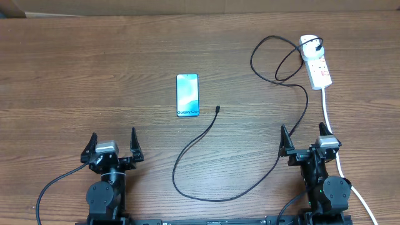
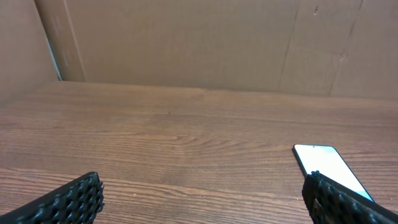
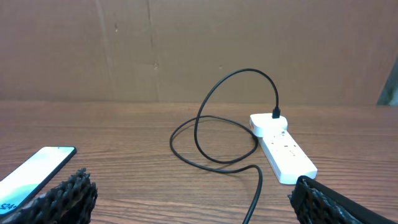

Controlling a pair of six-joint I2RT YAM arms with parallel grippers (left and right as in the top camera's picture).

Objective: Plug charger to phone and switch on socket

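At table centre: phone (image 1: 187, 95) flat, screen up, within either arm's reach. Charger (image 1: 215, 112) tip just right of it, not touching; other end plugged into socket (image 1: 317, 65), far right, nearer right arm. Left gripper (image 1: 113, 134), right gripper (image 1: 302, 128): spread wide, empty, at near edge.

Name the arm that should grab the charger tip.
Probably right: the charger tip lies right of the phone, closer to the right fingers, which stand open. The left fingers would have to reach past the phone.

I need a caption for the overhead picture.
Charger plugged into power strip but not phone; left claw and right claw open.
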